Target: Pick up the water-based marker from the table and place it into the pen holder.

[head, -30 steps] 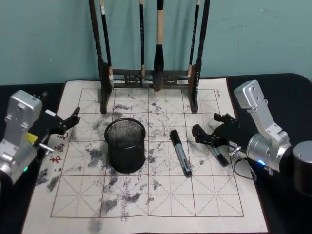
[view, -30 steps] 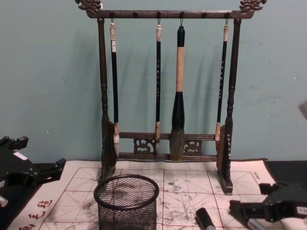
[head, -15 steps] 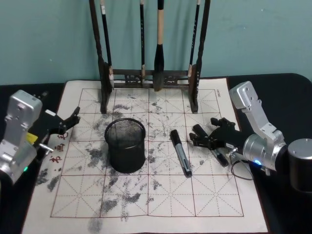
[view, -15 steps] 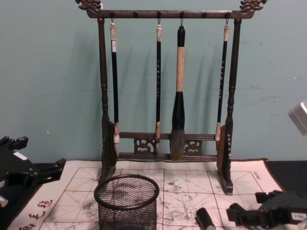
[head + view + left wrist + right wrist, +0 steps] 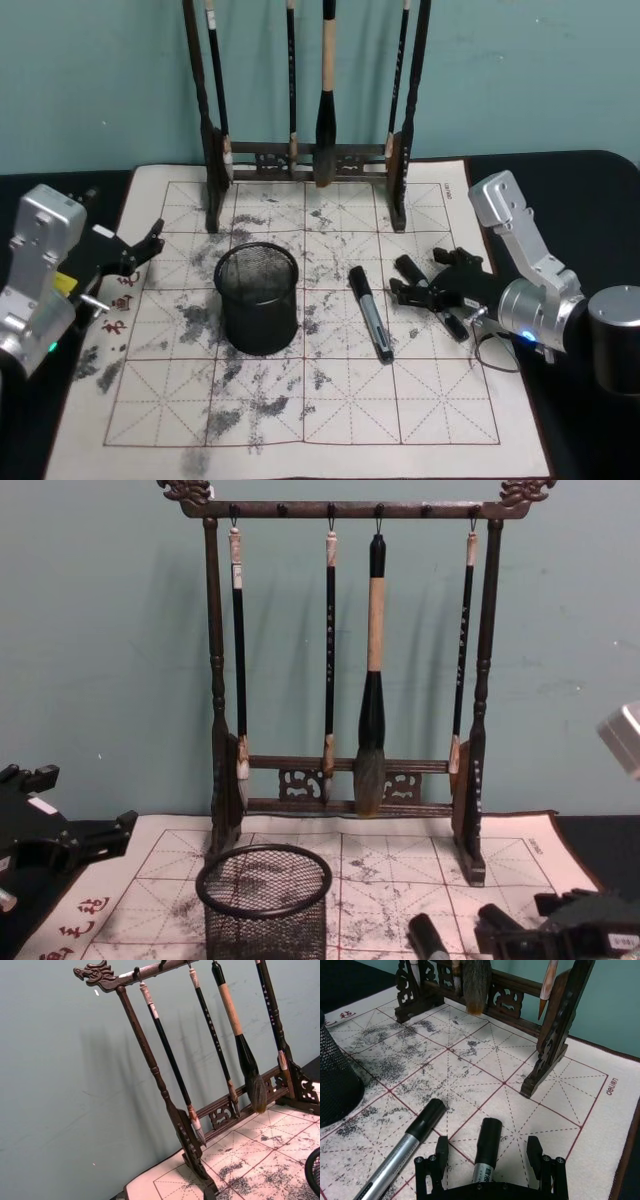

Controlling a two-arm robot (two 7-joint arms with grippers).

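Observation:
Two markers with black caps and silver barrels lie on the ink-stained mat [image 5: 330, 400]. One marker [image 5: 370, 312] rests at the centre, right of the pen holder [image 5: 257, 297]. The other marker [image 5: 432, 298] lies farther right, and my right gripper [image 5: 425, 280] stands open low over it. In the right wrist view this marker [image 5: 486, 1152] lies between the two fingers [image 5: 441, 1154], apart from both, with the centre marker [image 5: 402, 1157] beside it. The mesh pen holder [image 5: 264, 900] stands upright. My left gripper [image 5: 140, 250] is parked open at the mat's left edge.
A tall dark wooden brush rack [image 5: 310, 150] with several hanging brushes stands at the mat's far edge, its right foot [image 5: 555, 1035] close behind my right gripper. Red characters [image 5: 118, 300] mark the mat's left edge. Dark table [image 5: 590, 200] surrounds the mat.
My right gripper has dropped lower and shifted slightly left, so its open fingers now straddle the right marker. The left arm, pen holder and centre marker have not moved.

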